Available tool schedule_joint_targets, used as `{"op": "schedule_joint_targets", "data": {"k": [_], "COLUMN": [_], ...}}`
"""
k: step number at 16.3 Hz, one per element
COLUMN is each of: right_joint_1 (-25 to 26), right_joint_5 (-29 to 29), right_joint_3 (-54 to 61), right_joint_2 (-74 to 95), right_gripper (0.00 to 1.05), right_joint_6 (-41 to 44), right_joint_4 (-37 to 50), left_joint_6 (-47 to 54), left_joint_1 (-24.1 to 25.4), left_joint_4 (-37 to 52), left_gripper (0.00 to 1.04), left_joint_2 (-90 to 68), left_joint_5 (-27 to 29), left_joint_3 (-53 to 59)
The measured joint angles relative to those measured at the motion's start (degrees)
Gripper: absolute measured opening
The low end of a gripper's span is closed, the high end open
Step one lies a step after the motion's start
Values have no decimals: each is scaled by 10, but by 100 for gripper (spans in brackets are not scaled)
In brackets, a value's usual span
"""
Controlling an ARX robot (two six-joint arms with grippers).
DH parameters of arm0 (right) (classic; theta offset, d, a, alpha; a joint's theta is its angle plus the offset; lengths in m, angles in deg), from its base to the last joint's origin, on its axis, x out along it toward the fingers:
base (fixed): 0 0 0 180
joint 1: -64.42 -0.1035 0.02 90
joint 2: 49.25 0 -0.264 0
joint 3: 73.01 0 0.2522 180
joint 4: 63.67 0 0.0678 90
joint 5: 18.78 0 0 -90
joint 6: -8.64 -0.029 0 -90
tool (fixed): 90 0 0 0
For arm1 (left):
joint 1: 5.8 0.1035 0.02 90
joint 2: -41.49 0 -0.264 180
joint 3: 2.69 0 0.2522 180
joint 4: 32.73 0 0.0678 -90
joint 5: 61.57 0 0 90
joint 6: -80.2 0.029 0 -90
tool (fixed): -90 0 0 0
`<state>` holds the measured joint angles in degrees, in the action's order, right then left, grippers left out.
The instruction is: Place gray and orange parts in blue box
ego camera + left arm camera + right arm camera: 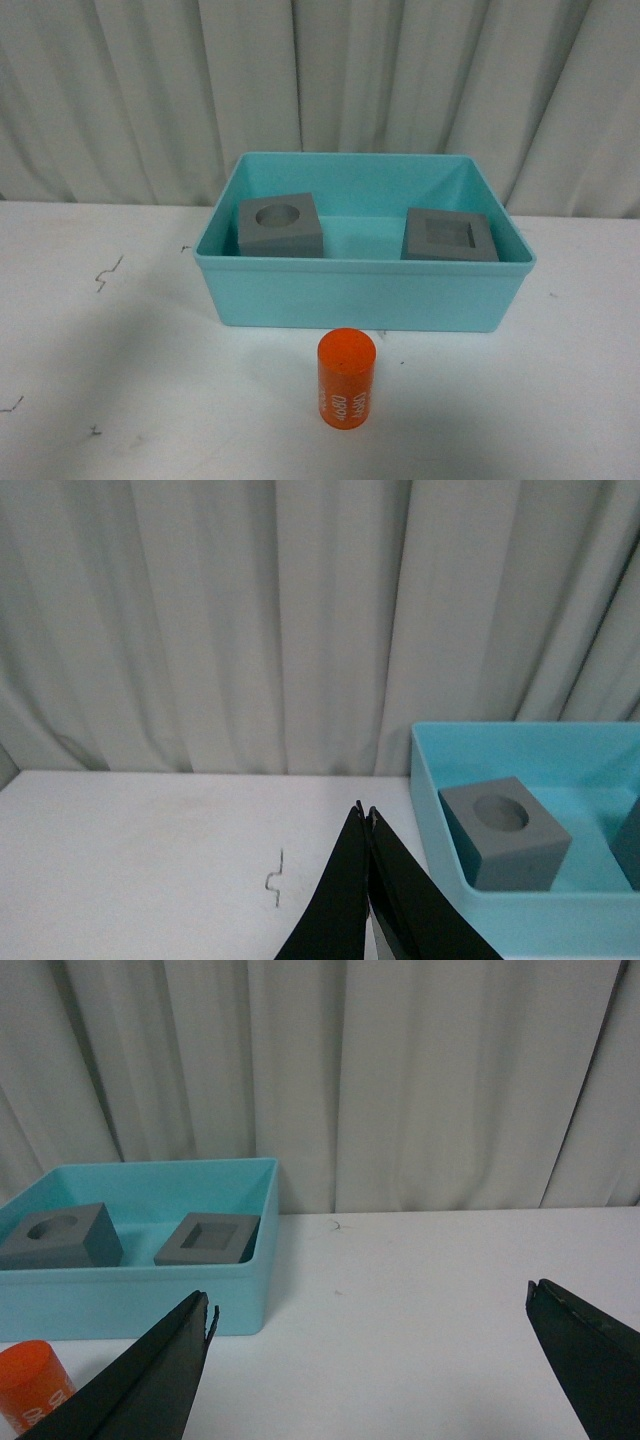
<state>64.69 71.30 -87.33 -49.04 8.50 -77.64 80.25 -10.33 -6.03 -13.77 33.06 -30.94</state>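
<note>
Where the white table (100,330) fills my front view, the blue box (360,295) rests on it. My right gripper (370,1298) has its fingers wide apart; my left gripper (366,810) has its fingers partly open, closing on nothing. Inside the box, the round-recess gray cube (282,226) lies left and the square-recess gray cube (450,237) right, apart. The orange cylinder (346,380) stands upright on the table, just outside the box's near wall.
</note>
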Motion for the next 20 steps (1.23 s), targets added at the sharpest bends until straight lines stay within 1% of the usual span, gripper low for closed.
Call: {"op": "schedule_joint_targets", "data": {"k": [1,2,3,4,7,15,16,20], "right_joint_1": [0,0,0,0,0,0,0,0], "right_joint_5": [0,0,0,0,0,0,0,0], "right_joint_3": [0,0,0,0,0,0,0,0], "right_joint_2": [0,0,0,0,0,0,0,0], "right_gripper": [98,98,98,98,98,98,98,98], "right_joint_6": [0,0,0,0,0,0,0,0], "right_joint_4": [0,0,0,0,0,0,0,0], "left_joint_6": [0,0,0,0,0,0,0,0], "left_joint_1": [4,22,40,49,44,44,44,44], "left_joint_4": [-3,-7,-9,-13,-34,-109,-98,-163], "left_gripper": [2,2,2,2,2,2,2,2], "left_joint_2": [16,30,44,60,106,223,236,314], "left_joint_5": [-8,-35,-42,-38,-46,-46,-46,-46], "left_joint_3": [19,29,37,46,75,116,126,139]}}
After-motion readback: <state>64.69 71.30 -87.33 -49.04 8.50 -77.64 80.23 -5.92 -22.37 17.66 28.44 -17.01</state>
